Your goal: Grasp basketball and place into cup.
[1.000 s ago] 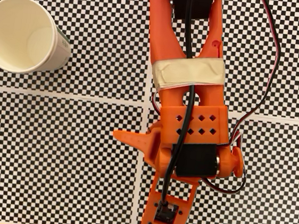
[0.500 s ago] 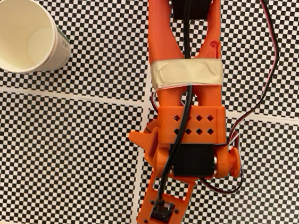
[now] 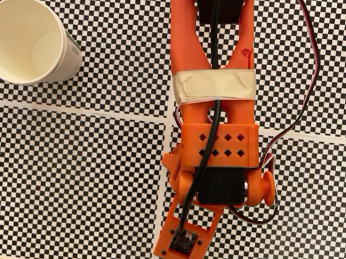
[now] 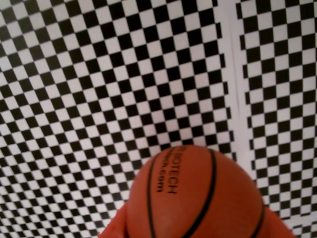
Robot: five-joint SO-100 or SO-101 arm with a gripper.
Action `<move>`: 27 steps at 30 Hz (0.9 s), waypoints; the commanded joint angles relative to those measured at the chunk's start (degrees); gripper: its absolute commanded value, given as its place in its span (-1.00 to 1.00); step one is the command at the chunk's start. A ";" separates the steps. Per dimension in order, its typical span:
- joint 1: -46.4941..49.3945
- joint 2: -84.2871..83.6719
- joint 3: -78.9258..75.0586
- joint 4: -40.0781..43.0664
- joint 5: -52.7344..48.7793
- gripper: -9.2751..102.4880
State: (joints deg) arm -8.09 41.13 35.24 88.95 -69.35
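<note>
In the wrist view the orange-brown basketball (image 4: pixel 195 196) with black seams and small black lettering sits low in the picture, above the checkered mat. Orange fingertips (image 4: pixel 113 229) press against its lower left and lower right sides, so my gripper (image 4: pixel 193 233) is shut on the ball. In the fixed view my orange arm (image 3: pixel 212 140) reaches down from the top edge and covers the ball; one jaw edge pokes out on its left side. The cream-white cup (image 3: pixel 71 57) stands upright and empty at the upper left, well to the left of the arm.
A black-and-white checkered mat (image 3: pixel 68 186) with white seam lines covers the table. Red and black wires (image 3: pixel 311 76) loop along the arm's right side. Tan tape (image 3: pixel 218 85) wraps the arm's middle.
The jaw that stuck out to the left of the arm has swung in against it, shutting on the ball. The wrist has shifted slightly up and left. The cup has not moved.
</note>
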 commanded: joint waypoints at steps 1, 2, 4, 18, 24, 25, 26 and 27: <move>-0.26 0.62 -2.55 0.26 0.62 -0.54; -0.26 0.62 -2.55 0.26 0.88 -0.59; -0.26 0.62 -2.55 0.35 0.79 -0.64; 3.69 18.02 -1.49 10.02 -3.60 -0.61; 7.03 39.29 15.38 10.02 -6.15 -0.58; 7.91 42.01 17.31 10.02 -6.59 -0.58; 8.96 44.56 19.07 10.02 -7.56 -0.58; 9.93 47.55 21.53 10.02 -7.82 -0.58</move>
State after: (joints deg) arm -0.26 80.95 52.65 98.44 -75.85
